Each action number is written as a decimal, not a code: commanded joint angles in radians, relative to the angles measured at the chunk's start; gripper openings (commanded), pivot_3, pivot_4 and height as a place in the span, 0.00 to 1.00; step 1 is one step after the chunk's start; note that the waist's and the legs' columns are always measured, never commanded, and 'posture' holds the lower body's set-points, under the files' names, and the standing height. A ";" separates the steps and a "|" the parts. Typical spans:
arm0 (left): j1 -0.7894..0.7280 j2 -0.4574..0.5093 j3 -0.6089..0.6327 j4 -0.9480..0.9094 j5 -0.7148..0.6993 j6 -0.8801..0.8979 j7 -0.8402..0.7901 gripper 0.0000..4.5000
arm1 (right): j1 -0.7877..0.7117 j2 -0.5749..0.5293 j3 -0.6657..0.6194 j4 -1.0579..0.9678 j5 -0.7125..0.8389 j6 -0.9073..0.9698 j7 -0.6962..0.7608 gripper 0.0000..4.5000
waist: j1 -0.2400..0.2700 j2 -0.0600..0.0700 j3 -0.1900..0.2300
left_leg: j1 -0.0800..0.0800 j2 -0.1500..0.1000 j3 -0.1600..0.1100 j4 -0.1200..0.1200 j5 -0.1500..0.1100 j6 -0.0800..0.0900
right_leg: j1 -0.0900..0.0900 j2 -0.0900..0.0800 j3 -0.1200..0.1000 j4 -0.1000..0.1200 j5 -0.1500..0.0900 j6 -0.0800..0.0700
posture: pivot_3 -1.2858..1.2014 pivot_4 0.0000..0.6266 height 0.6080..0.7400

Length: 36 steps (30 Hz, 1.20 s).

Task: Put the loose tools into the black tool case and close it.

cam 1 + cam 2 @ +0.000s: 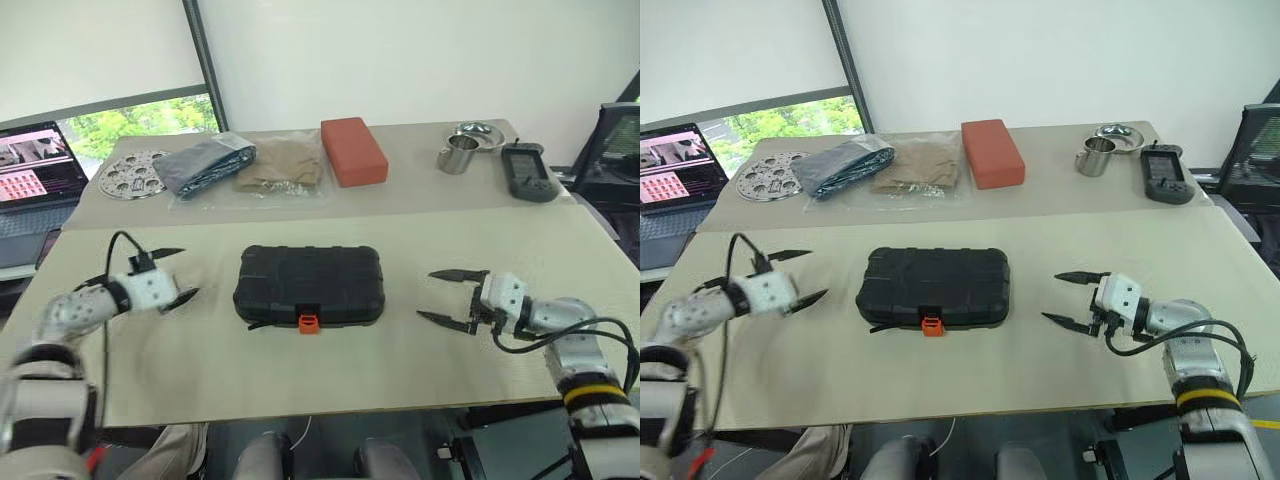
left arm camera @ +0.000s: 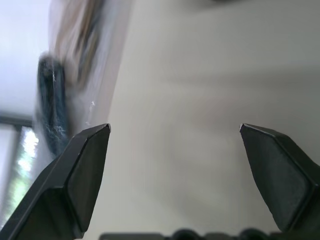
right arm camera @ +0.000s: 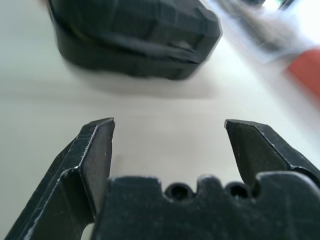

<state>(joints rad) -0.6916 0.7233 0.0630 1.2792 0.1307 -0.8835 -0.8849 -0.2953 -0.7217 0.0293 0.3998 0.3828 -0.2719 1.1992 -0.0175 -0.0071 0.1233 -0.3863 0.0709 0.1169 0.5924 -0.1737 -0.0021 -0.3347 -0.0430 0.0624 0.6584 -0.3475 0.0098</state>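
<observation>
The black tool case [image 1: 308,285] lies closed mid-table between the left gripper [image 1: 178,274] and right gripper [image 1: 448,296], with bags [image 1: 245,168], block [image 1: 353,151], steel cup [image 1: 458,155] and handheld device [image 1: 526,171] behind it.

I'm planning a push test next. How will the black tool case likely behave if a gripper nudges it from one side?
The black tool case lies flat and closed, wide and low on the table, so it should slide rather than tip. Its moulded ribbed shell looks stiff. Pushed near a corner, it would probably turn.

Both arms reach forward — left claw [image 1: 178,274] and right claw [image 1: 446,296] (fingers spread wide) point inward, empty.
</observation>
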 commanded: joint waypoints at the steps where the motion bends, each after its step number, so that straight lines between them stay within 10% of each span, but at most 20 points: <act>1: -0.069 -0.042 0.125 -0.140 -0.262 0.304 -0.239 1.00 | 0.077 -0.043 -0.021 -0.274 0.128 0.345 -0.051 0.79 | 0.001 0.000 0.000 | -0.004 -0.001 -0.002 0.001 0.002 -0.002 | -0.003 0.002 -0.001 0.004 0.000 0.000 | 0.52 0.24 1.00; 12: -0.162 -0.198 0.109 -0.593 -0.500 0.888 -0.341 1.00 | 0.176 0.009 0.091 -0.731 0.224 0.824 -0.238 0.01 | 0.001 -0.002 0.000 | -0.005 -0.001 -0.005 0.002 0.002 -0.003 | -0.001 0.010 0.002 -0.002 0.000 0.001 | 0.52 0.24 1.00; 18: -0.119 -0.233 -0.011 -0.687 -0.461 0.912 -0.437 1.00 | 0.106 0.095 0.215 -0.674 0.116 0.866 -0.306 0.01 | 0.002 -0.002 0.000 | -0.005 -0.001 -0.004 0.004 0.002 -0.004 | 0.000 0.013 0.007 -0.003 0.000 0.001 | 0.52 0.24 1.00; 28: -0.045 -0.261 -0.115 -0.727 -0.397 0.890 -0.446 1.00 | -0.199 0.335 0.009 -0.158 -0.105 0.504 -0.670 0.01 | 0.004 -0.002 0.001 | -0.006 0.000 -0.004 0.004 0.004 -0.006 | 0.000 0.016 0.008 -0.003 0.000 0.000 | 0.52 0.24 1.00; 36: -0.057 -0.312 -0.121 -0.658 -0.335 0.872 -0.309 1.00 | -0.106 0.336 0.057 -0.324 -0.106 0.578 -0.579 0.07 | 0.005 -0.001 0.000 | -0.009 0.000 -0.004 0.002 0.004 -0.006 | -0.001 0.016 0.010 -0.004 0.000 0.000 | 0.52 0.24 1.00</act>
<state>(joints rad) -0.7362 0.4197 -0.0619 0.6086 -0.2142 -0.0062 -1.2242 -0.4064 -0.3785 0.0714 0.1684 0.2573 0.2686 0.5871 -0.0126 -0.0086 0.1235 -0.3958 0.0712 0.1123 0.5940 -0.1698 -0.0079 -0.3358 -0.0266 0.0723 0.6539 -0.3478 0.0103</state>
